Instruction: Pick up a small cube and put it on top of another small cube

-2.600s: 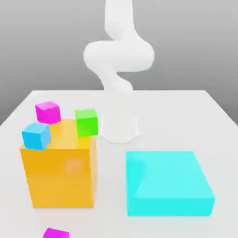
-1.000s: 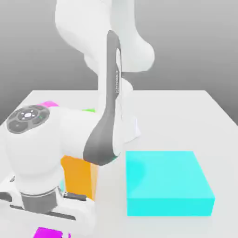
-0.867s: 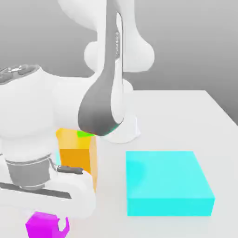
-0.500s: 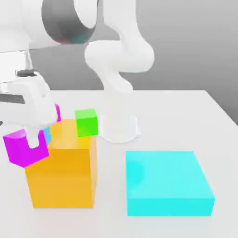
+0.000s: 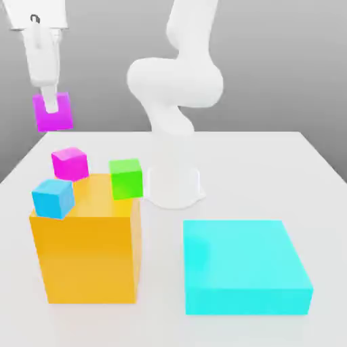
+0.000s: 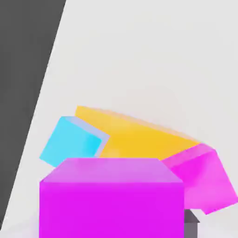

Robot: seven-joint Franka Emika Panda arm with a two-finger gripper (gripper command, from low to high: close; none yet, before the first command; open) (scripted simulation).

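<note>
gripper (image 5: 49, 101) clamped on small magenta cube (image 5: 53, 112), high above second magenta cube (image 5: 70, 163) on orange block (image 5: 88, 247)

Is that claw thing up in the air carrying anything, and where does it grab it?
Yes: the gripper holds a small magenta cube, its fingers pinching the cube's upper sides.

gripper (image 5: 49, 107) is high at the exterior view's left, clamped on a magenta cube (image 5: 57, 114) in the air. below it the 2nd magenta cube (image 5: 70, 163) sits on the orange block (image 5: 88, 249), w/ a blue cube (image 5: 53, 197) & green cube (image 5: 126, 178) at the block's top. cyan slab (image 5: 244, 266) lies on the table (image 5: 271, 162) to the right.
</note>
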